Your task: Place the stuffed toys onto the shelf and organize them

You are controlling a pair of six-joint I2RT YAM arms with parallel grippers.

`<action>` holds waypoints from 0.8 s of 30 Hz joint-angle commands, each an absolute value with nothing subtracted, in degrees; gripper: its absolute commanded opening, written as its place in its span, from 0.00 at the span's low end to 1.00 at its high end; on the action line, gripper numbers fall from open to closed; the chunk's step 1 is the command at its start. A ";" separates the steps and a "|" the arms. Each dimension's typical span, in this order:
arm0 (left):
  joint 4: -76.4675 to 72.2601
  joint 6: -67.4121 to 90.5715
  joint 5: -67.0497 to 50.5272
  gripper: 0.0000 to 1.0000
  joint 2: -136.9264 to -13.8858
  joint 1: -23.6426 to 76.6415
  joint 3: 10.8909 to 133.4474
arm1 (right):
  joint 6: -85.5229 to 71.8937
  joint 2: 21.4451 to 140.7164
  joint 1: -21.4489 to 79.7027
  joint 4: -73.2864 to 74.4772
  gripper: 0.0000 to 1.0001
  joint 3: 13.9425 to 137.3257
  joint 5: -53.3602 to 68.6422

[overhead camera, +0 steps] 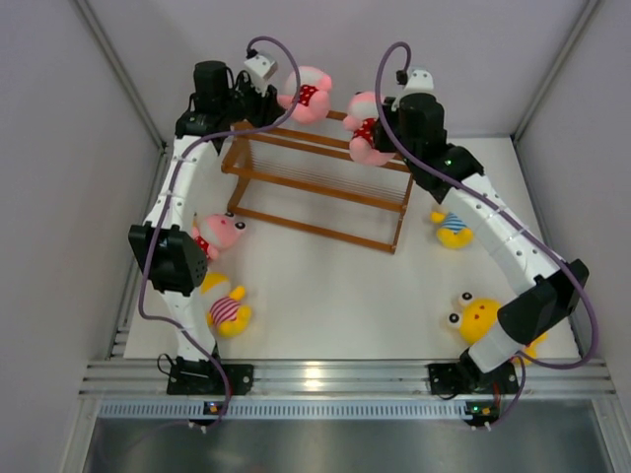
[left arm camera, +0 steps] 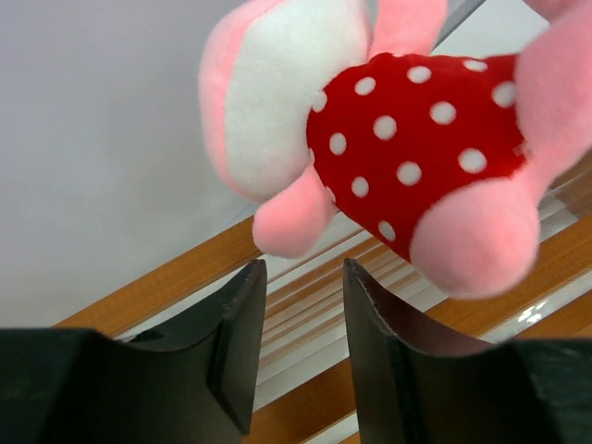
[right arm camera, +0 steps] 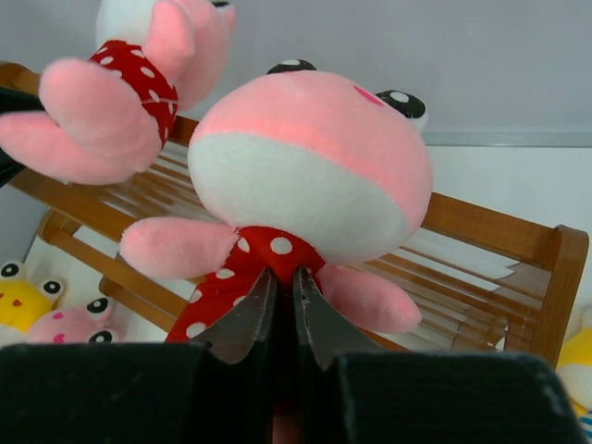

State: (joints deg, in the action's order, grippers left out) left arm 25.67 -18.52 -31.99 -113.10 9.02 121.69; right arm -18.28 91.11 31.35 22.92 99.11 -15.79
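A white table [overhead camera: 325, 296] sat boxed in by plain pale grey walls [overhead camera: 59, 118] along its left, far and right edges. Slim metal posts [overhead camera: 118, 69] rose from the far corners. A ribbed aluminium rail [overhead camera: 335, 374] lined the near edge, catching soft overhead glare.

Three views cover one table [overhead camera: 325, 296]. The top external view looks steeply down from above and behind the arm bases [overhead camera: 207, 374] at the near edge. It takes in the whole tabletop as far as the shelf [overhead camera: 315, 187] by the far edge.

The left wrist view sits just behind the left gripper [left arm camera: 302, 277], very close, looking over the shelf's top rails at a pink toy [left arm camera: 416, 157] filling its upper half. The right wrist view sits just behind the right gripper [right arm camera: 285, 282], equally close, facing across the shelf top toward the back wall [right arm camera: 462, 55], with a second pink toy [right arm camera: 314, 166] filling its middle.

Both wrist views share the top rails and the pink toy, which appears in the right wrist view's upper left corner.
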 commanded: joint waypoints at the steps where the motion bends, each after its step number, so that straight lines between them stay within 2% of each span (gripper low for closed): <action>1: 23.12 -17.85 -30.85 0.48 -108.72 8.61 121.73 | -18.90 89.21 30.41 21.36 0.05 98.70 -19.07; 3: 22.50 -17.05 -30.59 0.51 -108.37 8.61 121.82 | -19.07 88.86 30.41 21.09 0.00 98.53 -19.86; 6: 22.41 -16.79 -31.11 0.54 -107.23 8.61 121.47 | -19.34 87.63 30.41 20.57 0.00 97.82 -22.76; 10: 21.71 -18.72 -34.01 0.64 -106.26 8.61 119.97 | -18.72 86.75 30.32 19.51 0.00 97.21 -23.91; 24: 21.71 -16.17 -34.10 0.64 -102.84 8.44 117.77 | -17.05 87.27 30.41 20.39 0.00 98.61 -25.84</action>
State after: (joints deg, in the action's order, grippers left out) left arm 24.82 -16.62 -32.80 -107.39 8.71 118.08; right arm -18.09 88.99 31.33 21.41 96.71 -23.40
